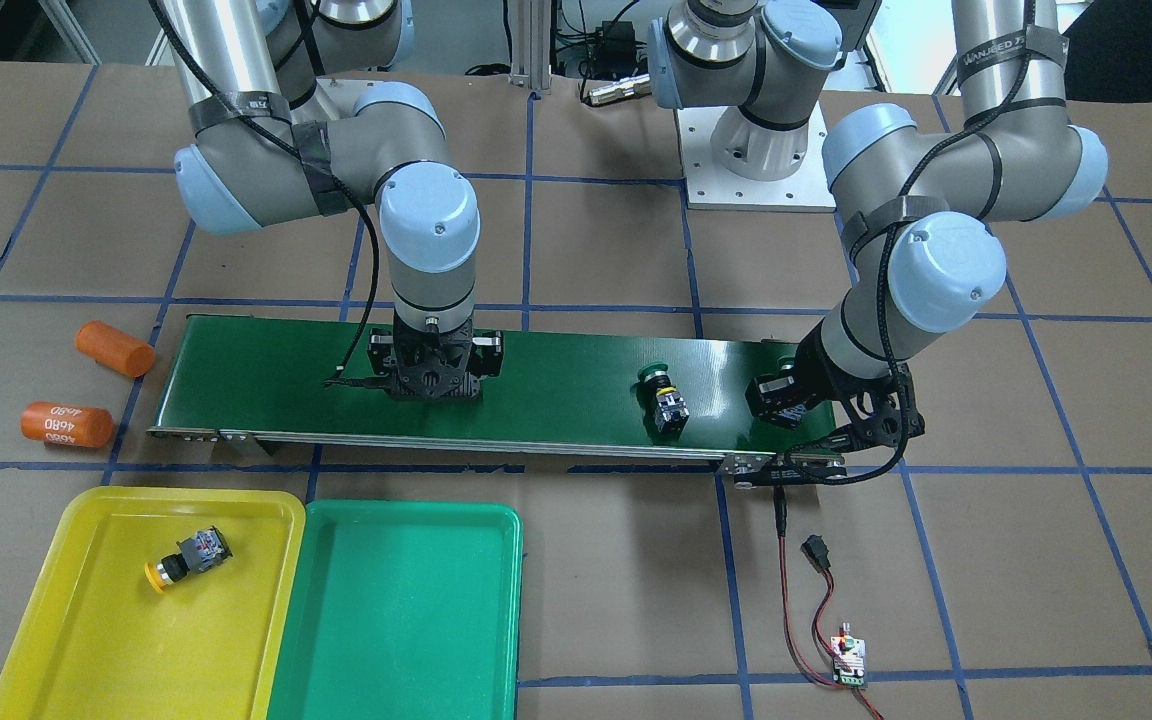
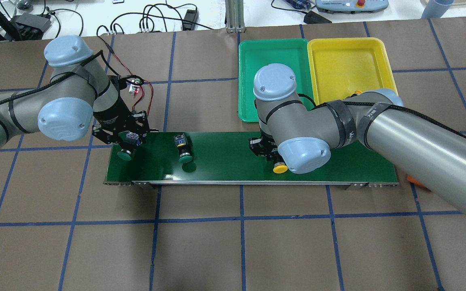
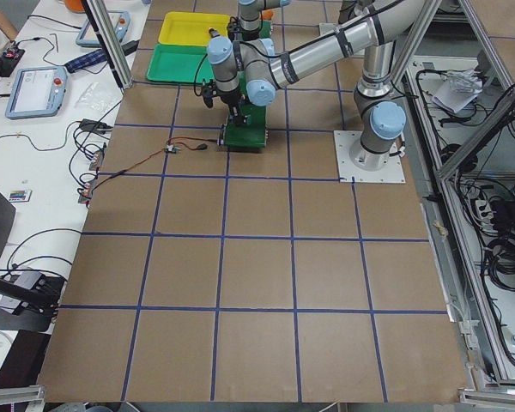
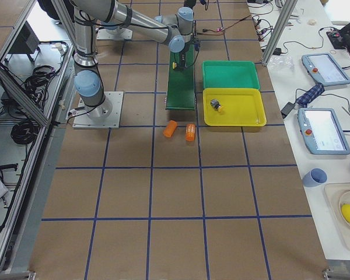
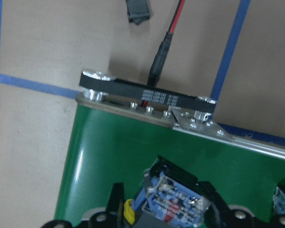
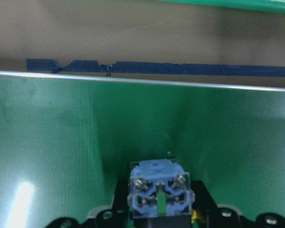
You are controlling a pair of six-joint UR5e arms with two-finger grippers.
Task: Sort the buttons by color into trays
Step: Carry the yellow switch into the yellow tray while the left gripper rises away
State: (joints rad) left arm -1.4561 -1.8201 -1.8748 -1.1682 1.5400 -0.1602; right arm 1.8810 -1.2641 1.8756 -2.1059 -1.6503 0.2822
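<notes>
Brown papered table (image 2: 237,242), conveyor belt (image 2: 225,157) across it: we see the left gripper (image 2: 128,141) clamping a green-capped button (image 2: 126,154) between its fingers, the right gripper (image 2: 268,155) a yellow-capped button (image 2: 279,167); a second green button (image 2: 183,149) lies between both grippers.

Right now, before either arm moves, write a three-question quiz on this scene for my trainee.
1. True or false: the green tray holds a button.
2. How many buttons lie in the yellow tray? A) none B) one C) two
3. Fill in: the right gripper grips a belt button with a ____ cap.
Key: 1 false; 2 B, one yellow-capped button; 3 yellow.
</notes>
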